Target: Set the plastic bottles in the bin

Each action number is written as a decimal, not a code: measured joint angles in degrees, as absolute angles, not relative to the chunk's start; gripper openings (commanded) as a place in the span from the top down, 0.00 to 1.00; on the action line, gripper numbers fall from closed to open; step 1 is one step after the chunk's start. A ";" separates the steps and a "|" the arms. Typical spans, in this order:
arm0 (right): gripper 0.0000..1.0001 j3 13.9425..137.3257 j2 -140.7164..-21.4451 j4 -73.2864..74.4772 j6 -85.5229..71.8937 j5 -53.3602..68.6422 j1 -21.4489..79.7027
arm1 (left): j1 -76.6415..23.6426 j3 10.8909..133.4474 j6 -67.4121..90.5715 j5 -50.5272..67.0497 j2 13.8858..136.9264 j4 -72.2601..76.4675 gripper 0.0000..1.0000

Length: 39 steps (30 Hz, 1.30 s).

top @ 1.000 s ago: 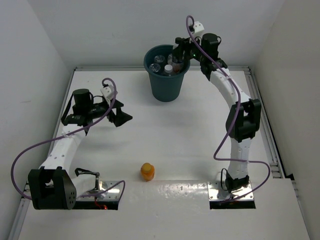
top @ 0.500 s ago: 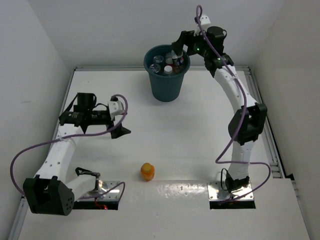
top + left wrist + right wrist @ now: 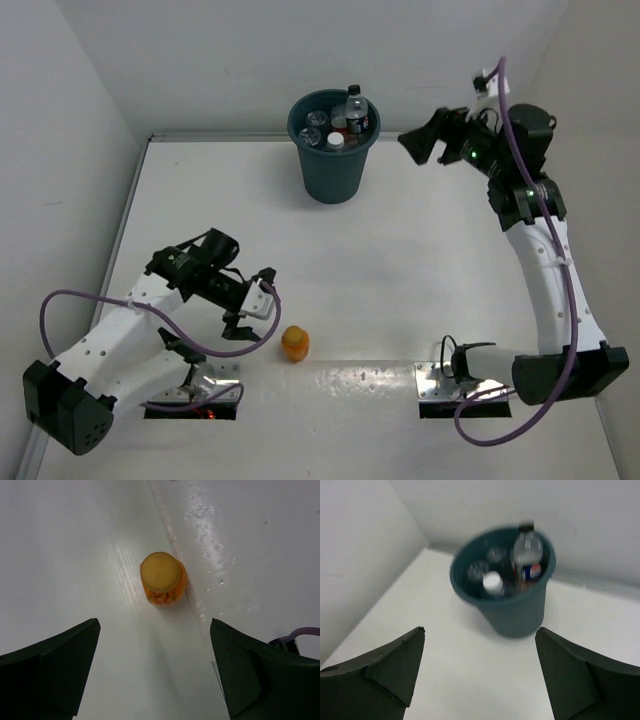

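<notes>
Lower left of the overhead view, our left gripper (image 3: 250, 308) hangs just left of the stubby orange bottle (image 3: 294, 343), fingers spread wide, nothing held. The bottle stands upright on the white table (image 3: 400, 260), lower centre, lined up between the fingers in the wrist view. We judge this the approach to the last bottle; next we must advance, straddle its body and close. Nothing blocks the path; only the mounting plate (image 3: 195, 378) sits near. Upper centre, the teal bin (image 3: 335, 175) holds several bottles, a black-capped bottle (image 3: 355, 108) poking above the rim. Right of it, our right gripper (image 3: 422, 143) hangs with fingers apart, empty.
</notes>
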State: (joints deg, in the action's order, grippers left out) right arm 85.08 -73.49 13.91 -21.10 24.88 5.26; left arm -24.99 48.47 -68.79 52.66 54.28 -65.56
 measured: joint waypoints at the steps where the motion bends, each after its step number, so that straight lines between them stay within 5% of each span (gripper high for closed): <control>1: 0.10 82.41 -71.99 15.20 -20.64 25.17 5.06 | -26.70 48.12 -68.60 52.47 54.54 -65.12 0.01; 7: 0.11 70.28 -70.32 24.95 -18.02 25.52 3.27 | -35.86 46.37 -65.06 50.61 58.15 -58.11 0.04; 16: 0.13 70.00 -69.87 27.66 -16.71 25.78 2.59 | -40.32 43.59 -60.66 48.45 61.98 -48.42 0.10; 26: 0.13 69.97 -69.91 27.55 -16.64 25.82 2.59 | -43.51 40.97 -56.71 48.86 66.48 -41.08 0.29; 39: 0.18 69.97 -69.95 27.59 -16.25 26.24 2.28 | -43.31 41.19 -53.25 49.52 67.57 -39.99 0.78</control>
